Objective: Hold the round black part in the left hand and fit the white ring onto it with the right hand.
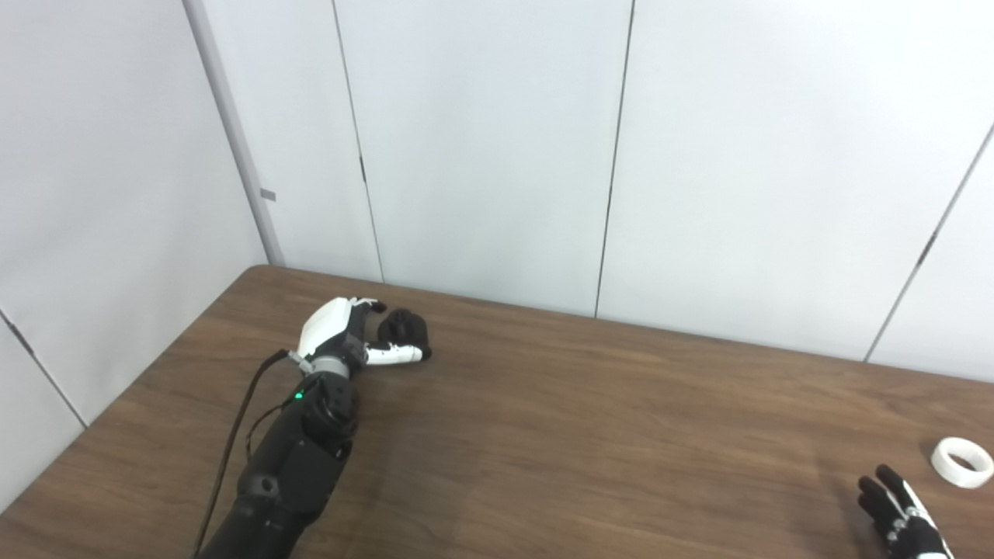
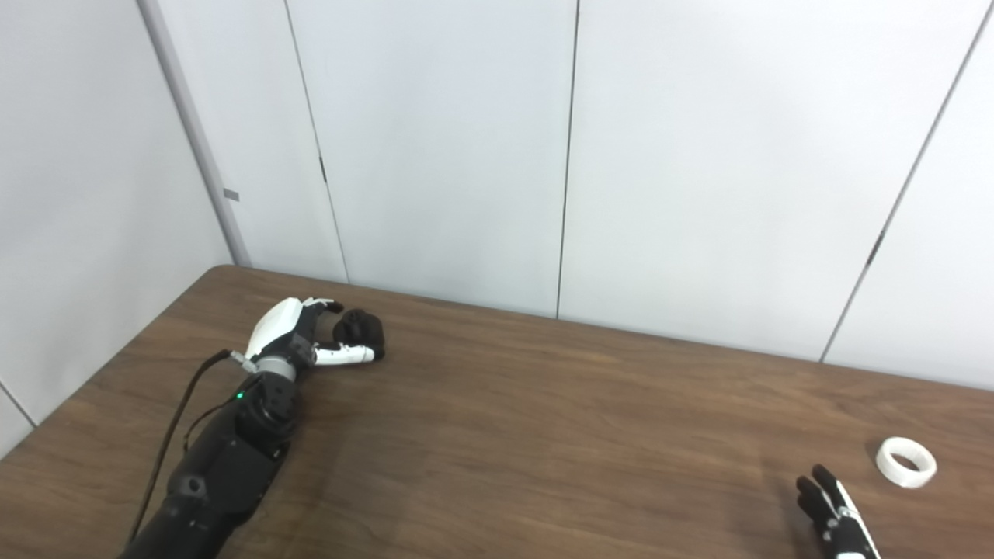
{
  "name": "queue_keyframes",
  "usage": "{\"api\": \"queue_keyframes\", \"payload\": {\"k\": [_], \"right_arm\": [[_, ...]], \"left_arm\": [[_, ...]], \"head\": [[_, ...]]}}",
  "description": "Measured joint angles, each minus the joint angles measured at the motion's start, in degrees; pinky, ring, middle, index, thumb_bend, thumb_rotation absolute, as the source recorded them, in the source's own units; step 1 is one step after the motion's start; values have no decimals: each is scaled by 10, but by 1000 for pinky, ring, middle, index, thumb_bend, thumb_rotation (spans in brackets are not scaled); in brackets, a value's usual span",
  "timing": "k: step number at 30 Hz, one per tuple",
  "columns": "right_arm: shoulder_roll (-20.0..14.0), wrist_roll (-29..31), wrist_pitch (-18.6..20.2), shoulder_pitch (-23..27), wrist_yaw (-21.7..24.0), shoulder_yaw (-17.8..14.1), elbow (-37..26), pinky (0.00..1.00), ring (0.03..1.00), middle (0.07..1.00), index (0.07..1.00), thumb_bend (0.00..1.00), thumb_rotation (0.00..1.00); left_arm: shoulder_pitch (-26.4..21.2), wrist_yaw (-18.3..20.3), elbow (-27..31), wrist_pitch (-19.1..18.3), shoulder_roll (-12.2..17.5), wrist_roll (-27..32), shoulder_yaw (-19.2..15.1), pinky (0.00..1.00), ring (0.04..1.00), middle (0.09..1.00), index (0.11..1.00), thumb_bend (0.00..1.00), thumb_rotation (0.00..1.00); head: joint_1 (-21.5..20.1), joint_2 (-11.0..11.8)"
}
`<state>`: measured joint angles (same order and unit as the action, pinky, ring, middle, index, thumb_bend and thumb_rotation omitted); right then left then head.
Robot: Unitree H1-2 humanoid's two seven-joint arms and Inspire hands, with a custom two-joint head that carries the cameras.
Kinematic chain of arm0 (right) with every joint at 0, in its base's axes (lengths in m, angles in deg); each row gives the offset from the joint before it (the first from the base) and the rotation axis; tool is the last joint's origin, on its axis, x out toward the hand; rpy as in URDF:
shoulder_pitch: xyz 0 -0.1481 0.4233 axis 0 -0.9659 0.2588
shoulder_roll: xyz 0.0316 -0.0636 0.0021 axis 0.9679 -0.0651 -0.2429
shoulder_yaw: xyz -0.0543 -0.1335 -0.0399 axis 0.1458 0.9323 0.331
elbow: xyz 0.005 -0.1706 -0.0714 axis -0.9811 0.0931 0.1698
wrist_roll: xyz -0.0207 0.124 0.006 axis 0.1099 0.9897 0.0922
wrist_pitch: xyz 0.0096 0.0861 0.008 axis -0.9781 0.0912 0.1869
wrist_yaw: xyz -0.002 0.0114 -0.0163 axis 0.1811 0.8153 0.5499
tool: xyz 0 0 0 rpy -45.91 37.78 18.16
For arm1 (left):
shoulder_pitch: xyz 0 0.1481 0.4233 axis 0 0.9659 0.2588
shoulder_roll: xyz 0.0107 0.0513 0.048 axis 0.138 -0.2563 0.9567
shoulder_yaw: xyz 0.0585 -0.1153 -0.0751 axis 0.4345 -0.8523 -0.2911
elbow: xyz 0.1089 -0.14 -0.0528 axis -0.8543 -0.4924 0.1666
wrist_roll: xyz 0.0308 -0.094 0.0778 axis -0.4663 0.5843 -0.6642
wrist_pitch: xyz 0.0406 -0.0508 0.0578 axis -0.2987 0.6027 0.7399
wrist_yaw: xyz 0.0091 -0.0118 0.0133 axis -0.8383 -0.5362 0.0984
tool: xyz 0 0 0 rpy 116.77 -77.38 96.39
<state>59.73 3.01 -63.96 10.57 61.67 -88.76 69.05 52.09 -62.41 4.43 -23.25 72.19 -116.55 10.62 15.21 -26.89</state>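
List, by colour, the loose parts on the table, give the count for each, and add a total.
Black: 1, the round black part, with the left hand around it at the far left of the table.
White: 1, the white ring, lying near the right hand.
Total: 2

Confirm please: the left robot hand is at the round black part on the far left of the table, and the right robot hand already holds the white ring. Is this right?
Not quite. In the right eye view the white ring lies on the table, apart from the right robot hand. The left robot hand is indeed at the round black part.
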Motion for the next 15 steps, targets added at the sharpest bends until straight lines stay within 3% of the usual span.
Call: {"api": "queue_keyframes", "payload": {"k": [15], "right_arm": [[0,1,2,-1,0,0,-2,1000,939,920,938,565,1000]], "left_arm": [[-24,10,-31,-16,8,0,43,1000,1000,982,854,987,434]], "head": [[-3,-1]]}}
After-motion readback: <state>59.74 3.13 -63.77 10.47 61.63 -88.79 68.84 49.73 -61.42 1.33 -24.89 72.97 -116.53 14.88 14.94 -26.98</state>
